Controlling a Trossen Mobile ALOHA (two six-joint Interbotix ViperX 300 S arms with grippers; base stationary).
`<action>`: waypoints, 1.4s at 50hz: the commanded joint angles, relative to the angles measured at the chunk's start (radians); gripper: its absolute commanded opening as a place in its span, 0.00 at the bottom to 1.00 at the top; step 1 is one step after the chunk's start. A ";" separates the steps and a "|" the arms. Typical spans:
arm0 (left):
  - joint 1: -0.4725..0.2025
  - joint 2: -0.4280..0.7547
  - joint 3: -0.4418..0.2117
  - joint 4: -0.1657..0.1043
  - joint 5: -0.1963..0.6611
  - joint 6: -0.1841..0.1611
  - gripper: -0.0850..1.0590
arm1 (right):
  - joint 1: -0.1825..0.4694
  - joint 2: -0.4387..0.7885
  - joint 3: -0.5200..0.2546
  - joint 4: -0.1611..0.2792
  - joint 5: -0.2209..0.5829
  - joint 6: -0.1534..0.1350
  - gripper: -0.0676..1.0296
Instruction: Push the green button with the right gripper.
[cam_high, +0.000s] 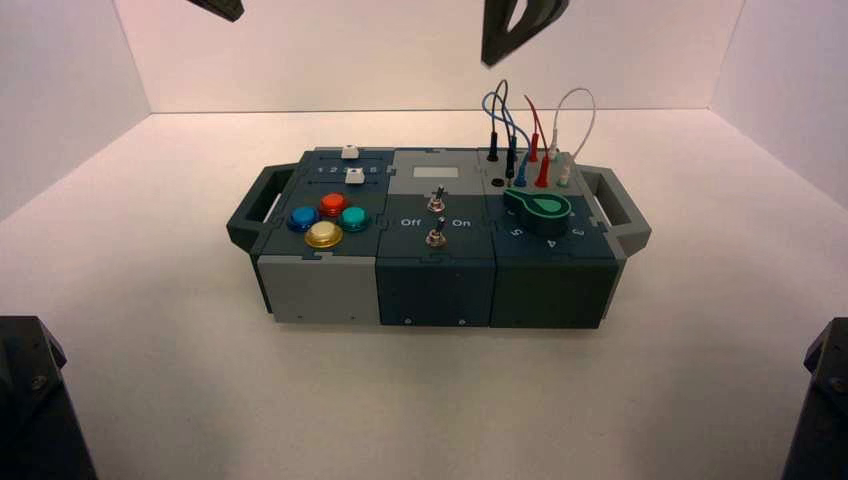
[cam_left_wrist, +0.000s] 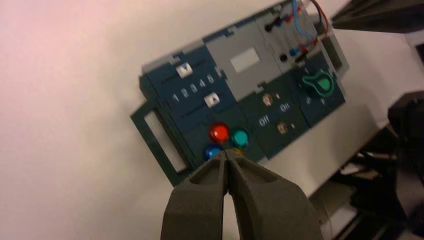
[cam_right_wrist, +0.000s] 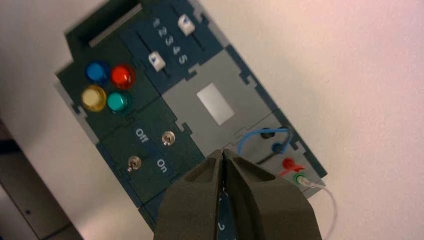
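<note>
The green button (cam_high: 353, 218) is a small teal dome on the box's left module, beside red (cam_high: 333, 204), blue (cam_high: 302, 217) and yellow (cam_high: 323, 235) buttons. It also shows as the green button (cam_right_wrist: 118, 101) in the right wrist view and the green button (cam_left_wrist: 239, 137) in the left wrist view. My right gripper (cam_right_wrist: 222, 152) is shut with nothing held, high above the box's right half; its tip (cam_high: 520, 25) hangs at the high view's upper edge. My left gripper (cam_left_wrist: 228, 153) is shut and empty, held high over the box's left side.
The dark box (cam_high: 436, 285) has handles at both ends. Two white sliders (cam_right_wrist: 156, 60) run by numbers 1 to 5. Two toggle switches (cam_right_wrist: 168, 138) sit between "Off" and "On". A green teardrop knob (cam_high: 540, 207) and plugged wires (cam_high: 525, 140) fill the right module.
</note>
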 joint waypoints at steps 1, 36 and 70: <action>-0.003 -0.011 -0.018 -0.006 0.034 0.003 0.05 | 0.074 0.018 -0.054 -0.089 0.023 0.057 0.04; -0.021 -0.193 -0.043 -0.006 0.199 0.006 0.05 | 0.247 0.210 -0.104 -0.041 0.058 0.058 0.04; -0.021 -0.206 0.014 -0.008 0.192 -0.002 0.05 | 0.322 0.299 -0.110 0.058 -0.143 0.057 0.04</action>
